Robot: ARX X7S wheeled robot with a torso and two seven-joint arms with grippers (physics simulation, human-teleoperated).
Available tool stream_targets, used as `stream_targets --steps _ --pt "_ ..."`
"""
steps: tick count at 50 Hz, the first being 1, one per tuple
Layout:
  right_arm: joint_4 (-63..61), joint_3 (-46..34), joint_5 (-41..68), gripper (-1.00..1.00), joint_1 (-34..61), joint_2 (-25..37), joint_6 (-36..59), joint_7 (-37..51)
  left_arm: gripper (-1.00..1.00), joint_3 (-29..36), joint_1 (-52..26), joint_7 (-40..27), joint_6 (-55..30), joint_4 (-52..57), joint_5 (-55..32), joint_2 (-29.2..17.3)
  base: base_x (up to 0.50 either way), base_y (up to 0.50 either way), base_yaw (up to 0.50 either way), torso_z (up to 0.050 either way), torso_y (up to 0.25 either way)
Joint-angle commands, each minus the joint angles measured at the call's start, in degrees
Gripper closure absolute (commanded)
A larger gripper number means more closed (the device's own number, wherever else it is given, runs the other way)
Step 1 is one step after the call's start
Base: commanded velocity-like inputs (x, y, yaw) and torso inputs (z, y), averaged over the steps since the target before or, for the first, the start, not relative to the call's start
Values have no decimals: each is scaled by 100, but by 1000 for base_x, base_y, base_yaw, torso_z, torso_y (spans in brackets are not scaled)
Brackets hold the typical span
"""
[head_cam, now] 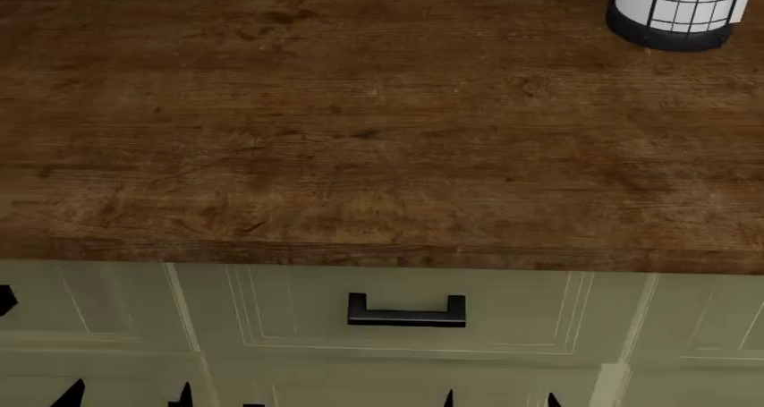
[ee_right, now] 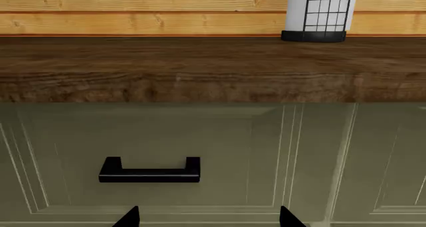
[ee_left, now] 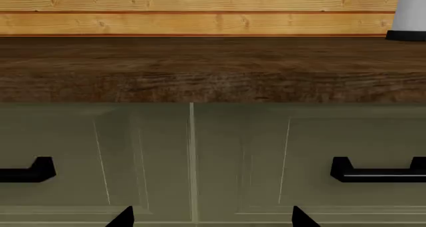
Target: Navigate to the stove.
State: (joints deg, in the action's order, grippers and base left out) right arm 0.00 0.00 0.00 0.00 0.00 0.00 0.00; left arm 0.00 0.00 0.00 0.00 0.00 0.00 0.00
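The stove is out of view in every frame. I face a brown wood counter over pale green drawer fronts. My left gripper shows only as two black fingertips at the bottom of the head view; it is open and empty, and its tips stand wide apart in the left wrist view. My right gripper is also open and empty, with its tips far apart in front of a drawer.
A white cylinder with a black grid and base stands on the counter at the far right, also in the right wrist view. Black drawer handles sit on the cabinet fronts. A light wood plank wall backs the counter.
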Motion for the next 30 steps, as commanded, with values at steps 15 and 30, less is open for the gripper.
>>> stream_targets --steps 15,30 --pt "12 -309 182 -100 11 233 -35 340 -100 245 -178 -711 -206 -137 -75 -219 0 0 0 0 0" --pt "-3 -491 350 -100 29 382 78 487 -100 413 -177 -892 -231 -107 -237 -365 0 -338 0 0 0"
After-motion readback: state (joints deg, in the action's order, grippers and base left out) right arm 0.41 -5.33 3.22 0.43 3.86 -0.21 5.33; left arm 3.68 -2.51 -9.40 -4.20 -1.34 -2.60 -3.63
